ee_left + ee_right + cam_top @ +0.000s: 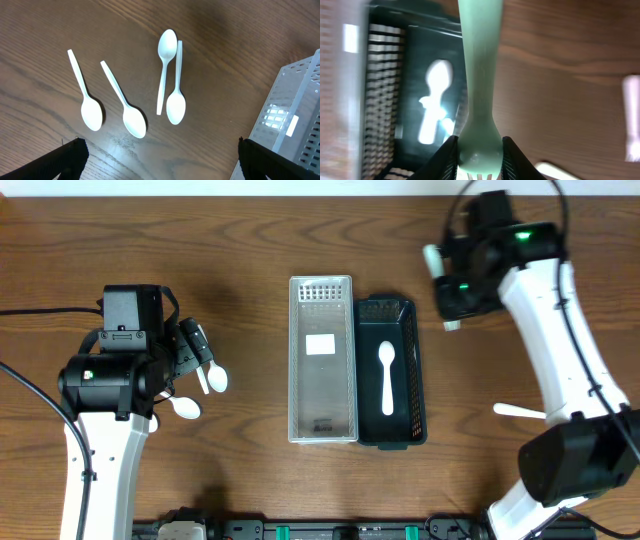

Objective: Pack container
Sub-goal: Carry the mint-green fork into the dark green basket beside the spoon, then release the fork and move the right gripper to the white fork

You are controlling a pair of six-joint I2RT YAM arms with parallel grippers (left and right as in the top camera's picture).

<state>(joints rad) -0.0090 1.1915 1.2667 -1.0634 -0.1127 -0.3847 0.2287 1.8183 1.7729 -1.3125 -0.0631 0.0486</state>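
R hand (479, 159) clamped on green fork (479, 75) — L hand (160, 160) wide above spoons (170, 107).

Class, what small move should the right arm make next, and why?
Probably shift the held utensil over the black basket and lower it: the right gripper is shut on it just beside the basket's corner, and one spoon already lies inside.

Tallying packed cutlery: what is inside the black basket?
One white spoon lies flat in the black basket, bowl toward the far end. Only the floor under it is hidden. The right gripper, shut on a green utensil, hangs outside.
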